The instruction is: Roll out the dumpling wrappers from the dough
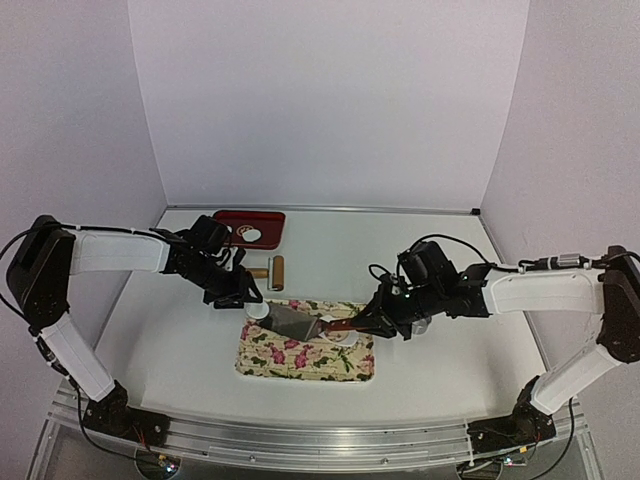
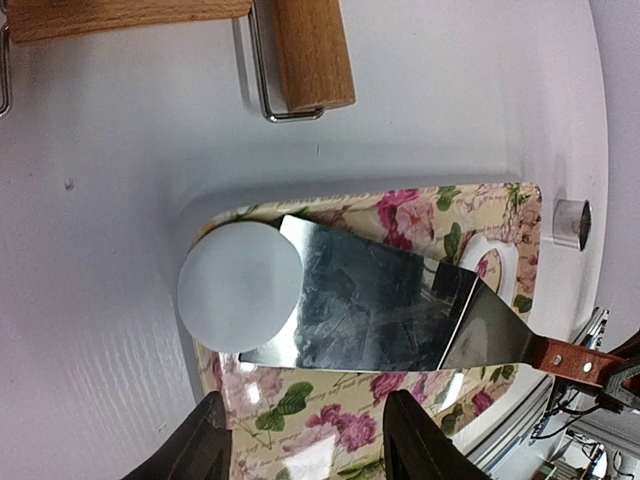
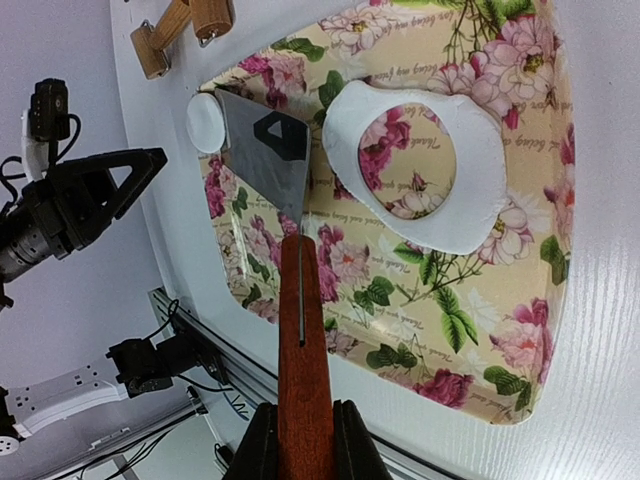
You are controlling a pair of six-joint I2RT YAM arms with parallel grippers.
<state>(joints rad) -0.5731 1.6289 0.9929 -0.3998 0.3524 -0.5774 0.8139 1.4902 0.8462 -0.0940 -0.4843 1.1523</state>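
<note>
Your right end effector (image 3: 303, 440) clamps the spatula (image 3: 300, 330), blade tip at a wrapper (image 2: 240, 287) on the mat (image 3: 480, 330) corner. Your left end effector (image 2: 305, 445) hovers above it, parted and empty. A second wrapper (image 1: 252, 236) lies on the tray (image 1: 225, 222); this one is not there yet.

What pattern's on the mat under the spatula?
Mat: cream with pink roses and green leaves, best in right wrist view.

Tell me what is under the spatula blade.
Under the spatula blade lies the floral mat, showing around it. A dumpling wrapper sits at its tip; whether anything lies beneath is hidden.
</note>
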